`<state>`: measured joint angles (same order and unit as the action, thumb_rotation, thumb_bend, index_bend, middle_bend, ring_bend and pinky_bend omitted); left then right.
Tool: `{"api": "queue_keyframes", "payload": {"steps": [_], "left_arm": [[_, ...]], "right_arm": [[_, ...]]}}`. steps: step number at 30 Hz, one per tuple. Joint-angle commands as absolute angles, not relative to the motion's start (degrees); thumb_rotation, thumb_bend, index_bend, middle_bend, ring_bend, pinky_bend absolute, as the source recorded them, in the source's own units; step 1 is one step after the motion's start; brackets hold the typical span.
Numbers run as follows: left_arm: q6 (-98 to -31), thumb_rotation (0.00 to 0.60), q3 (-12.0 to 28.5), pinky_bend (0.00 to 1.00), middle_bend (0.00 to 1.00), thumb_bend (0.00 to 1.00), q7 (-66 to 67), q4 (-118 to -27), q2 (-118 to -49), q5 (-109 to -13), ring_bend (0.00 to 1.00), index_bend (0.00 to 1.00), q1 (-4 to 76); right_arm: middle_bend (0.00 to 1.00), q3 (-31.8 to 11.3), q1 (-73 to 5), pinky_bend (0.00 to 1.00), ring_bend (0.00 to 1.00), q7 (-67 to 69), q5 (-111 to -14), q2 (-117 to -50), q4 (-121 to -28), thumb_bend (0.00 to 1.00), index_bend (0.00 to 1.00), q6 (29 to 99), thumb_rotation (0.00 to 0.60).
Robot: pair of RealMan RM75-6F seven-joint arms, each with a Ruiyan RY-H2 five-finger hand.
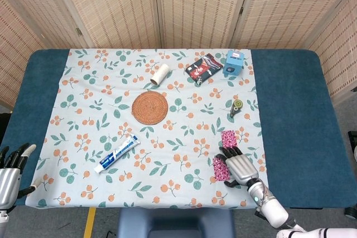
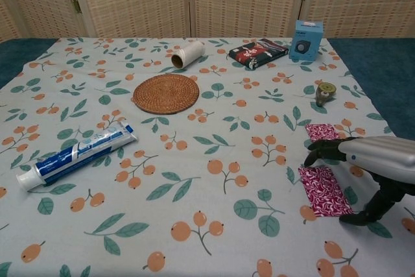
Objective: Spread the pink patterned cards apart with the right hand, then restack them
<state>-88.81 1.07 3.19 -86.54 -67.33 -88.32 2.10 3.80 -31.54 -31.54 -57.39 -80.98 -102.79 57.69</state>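
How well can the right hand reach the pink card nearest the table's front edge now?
Probably yes: the right hand hovers right beside the near pink card, fingers spread, and nothing lies between them.

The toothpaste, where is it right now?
In the head view the toothpaste lies on the left half of the tablecloth, near the front edge, just below and left of the round woven coaster.
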Motion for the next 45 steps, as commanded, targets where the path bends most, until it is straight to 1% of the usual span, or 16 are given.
{"api": "queue_keyframes", "payload": {"steps": [1, 13, 22, 30, 41, 45], "left_arm": [[-88.8, 0.600, 1.1, 0.00, 0.13, 0.28, 3.1, -86.5, -67.4, -88.3, 0.21, 0.15, 2.1], [-88.7, 0.600, 1.0, 0.00, 0.13, 0.28, 2.9, -86.1, -67.6, -88.3, 0.21, 0.15, 2.1], [-88.7, 0.600, 1.0, 0.00, 0.13, 0.28, 2.5, -85.7, -67.7, -88.2, 0.21, 0.15, 2.1], [-88.8, 0.600, 1.0, 0.00, 0.13, 0.28, 2.2, -85.4, -67.8, -88.2, 0.21, 0.15, 2.0], [-89.0, 0.600, 1.1, 0.00, 0.13, 0.28, 2.4, -85.9, -67.5, -88.3, 0.21, 0.15, 1.9], [-88.9, 0.600, 1.0, 0.00, 0.13, 0.28, 2.9, -86.4, -67.4, -88.4, 0.21, 0.15, 2.0]], "right_arm": [[0.07, 3.7, -31.6, 0.00, 0.00, -31.6, -57.0, -80.9, -102.8, 0.27, 0.16, 57.6, 0.544], [0.07, 3.7, -31.9, 0.00, 0.00, -32.3, -56.5, -81.2, -102.4, 0.27, 0.16, 57.4, 0.543], [0.09, 3.7, -31.5, 0.00, 0.00, -32.1, -57.0, -81.5, -102.5, 0.27, 0.21, 58.1, 0.546], [0.10, 3.5, -31.3, 0.00, 0.00, -31.6, -57.8, -81.1, -103.2, 0.27, 0.23, 58.6, 0.547], [0.10, 1.1, -31.5, 0.00, 0.00, -28.7, -60.7, -76.3, -105.6, 0.27, 0.23, 59.8, 0.546], [0.10, 0.1, -32.1, 0.00, 0.00, -27.9, -60.9, -74.2, -105.5, 0.27, 0.23, 59.1, 0.545]]}}
